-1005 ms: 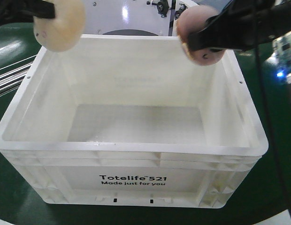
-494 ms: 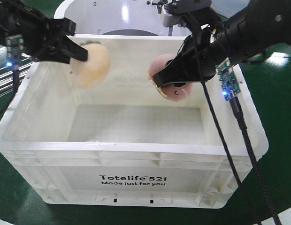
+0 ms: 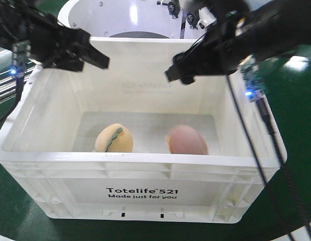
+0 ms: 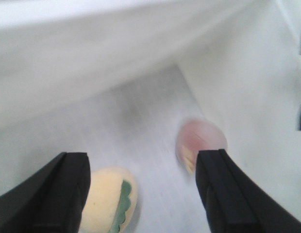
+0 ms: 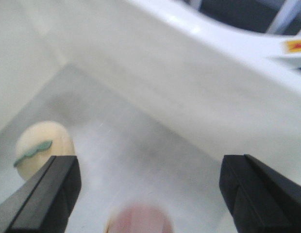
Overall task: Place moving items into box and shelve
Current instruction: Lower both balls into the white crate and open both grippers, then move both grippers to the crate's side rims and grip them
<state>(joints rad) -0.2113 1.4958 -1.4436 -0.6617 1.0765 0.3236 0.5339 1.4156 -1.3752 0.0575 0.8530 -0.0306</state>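
Two items released just now | pale yellow egg-shaped object (image 3: 114, 139) and pink rounded object (image 3: 187, 140) lie inside large white plastic crate (image 3: 145, 159), by near edge of green worktop (image 3: 298, 201) | your left gripper (image 3: 97, 57) and right gripper (image 3: 174, 70): jaws wide, empty | packing looks done, you shelve next.

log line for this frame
left pincer open | right pincer open | pale yellow egg-shaped object and pink egg-shaped object apart inside white plastic crate
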